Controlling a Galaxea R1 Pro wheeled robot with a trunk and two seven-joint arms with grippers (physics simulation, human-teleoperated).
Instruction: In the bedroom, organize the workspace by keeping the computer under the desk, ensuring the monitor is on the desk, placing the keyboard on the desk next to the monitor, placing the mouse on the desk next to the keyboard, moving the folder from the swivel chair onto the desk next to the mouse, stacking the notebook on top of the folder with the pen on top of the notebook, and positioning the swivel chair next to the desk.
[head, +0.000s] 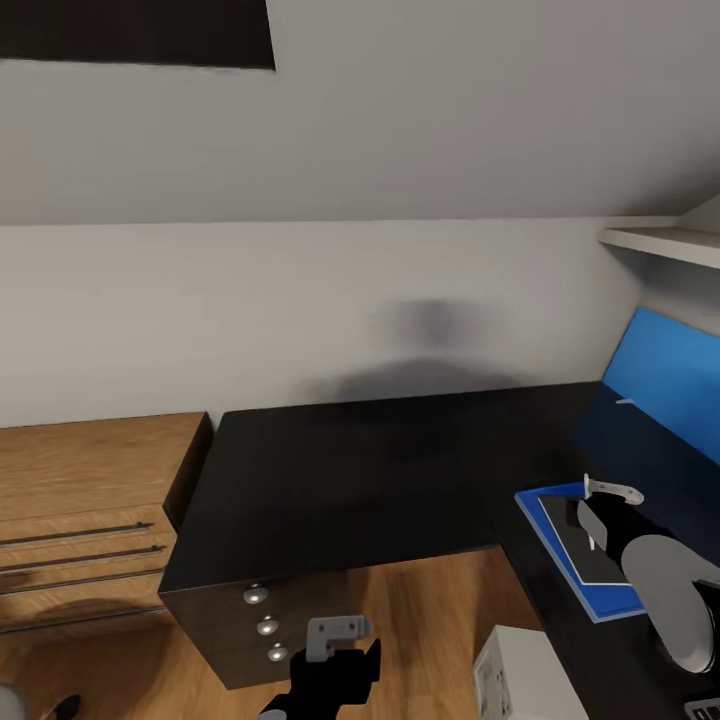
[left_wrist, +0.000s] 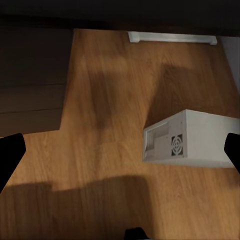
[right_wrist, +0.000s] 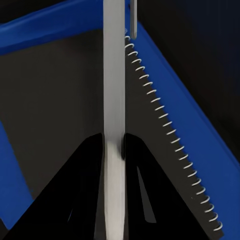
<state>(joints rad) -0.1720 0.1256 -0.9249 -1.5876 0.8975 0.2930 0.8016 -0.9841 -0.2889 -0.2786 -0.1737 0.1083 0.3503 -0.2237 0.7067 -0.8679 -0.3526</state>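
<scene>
Black and L-shaped, the desk (head: 350, 470) stands along the grey wall, its drawers with silver knobs (head: 267, 626) at the front and the blue back panel (head: 665, 380) along its right wing. On that right wing, near the front edge, lies the blue folder (head: 560, 540) with the dark notebook (head: 575, 545) stacked on it; the spiral binding (right_wrist: 165, 130) shows in the right wrist view. The right gripper (right_wrist: 114, 145) hangs just above the notebook, its black fingers (right_wrist: 85, 180) pinched on the pale pen (right_wrist: 114, 100). The left gripper (head: 335, 645) hangs low before the drawers, its fingers spread wide over the wood floor (left_wrist: 100, 165). The white computer (left_wrist: 192, 140) sits on the floor beside the desk's right wing. A light wood dresser (head: 90, 510) adjoins the desk's left end.
</scene>
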